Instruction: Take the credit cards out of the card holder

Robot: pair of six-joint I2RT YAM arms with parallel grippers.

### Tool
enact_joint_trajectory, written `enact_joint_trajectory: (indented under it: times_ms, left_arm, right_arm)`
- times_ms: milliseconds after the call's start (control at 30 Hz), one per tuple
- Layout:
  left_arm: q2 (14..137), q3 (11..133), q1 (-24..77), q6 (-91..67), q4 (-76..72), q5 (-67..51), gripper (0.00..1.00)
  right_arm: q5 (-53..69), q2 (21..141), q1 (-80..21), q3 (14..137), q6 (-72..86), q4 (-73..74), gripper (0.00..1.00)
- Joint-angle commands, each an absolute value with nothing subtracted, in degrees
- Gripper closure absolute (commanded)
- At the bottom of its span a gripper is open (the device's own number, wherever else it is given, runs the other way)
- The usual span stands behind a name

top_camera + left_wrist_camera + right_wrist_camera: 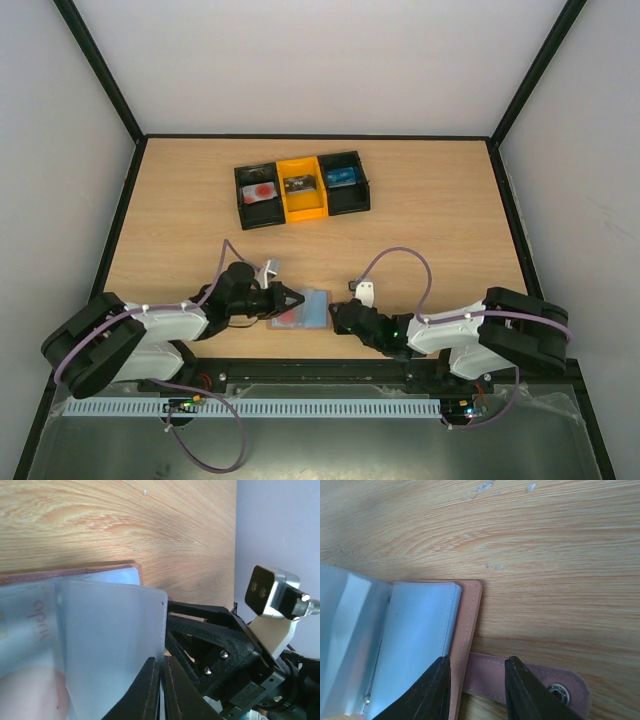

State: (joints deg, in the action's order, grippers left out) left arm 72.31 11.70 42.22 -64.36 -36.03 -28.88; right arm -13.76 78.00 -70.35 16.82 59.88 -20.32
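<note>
The card holder lies open on the table between my two grippers, blue-grey inside with a pinkish-brown edge. My left gripper is shut on the free edge of one of its clear sleeves, its fingertips pinching that thin sheet. A pale card with red lettering and a red round mark shows through the sleeves. My right gripper is open over the holder's right edge: one finger on the blue panel, the other over the snap strap. No plain red card shows.
A black-and-yellow three-compartment tray stands at mid-table behind the holder. Its left compartment holds a pale card with a red mark, and the other two hold small items. Black frame posts border the table.
</note>
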Motion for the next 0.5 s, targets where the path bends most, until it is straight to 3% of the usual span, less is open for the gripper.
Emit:
enact_joint_trajectory:
  times_ms: [0, 367, 467]
  left_arm:
    - [73.2, 14.0, 42.5, -63.9, -38.8, -28.3, 0.96]
    - [80.3, 17.4, 44.5, -64.9, -43.1, -24.7, 0.97]
    - [80.3, 17.4, 44.8, -64.9, -43.0, -24.1, 0.87]
  right_arm:
    - [-14.3, 76.8, -70.3, 15.4, 61.1, -20.9, 0.7]
    - [-14.5, 76.0, -70.3, 14.8, 62.0, -21.3, 0.7]
    - [-14.8, 75.0, -70.3, 14.6, 62.1, -20.6, 0.7]
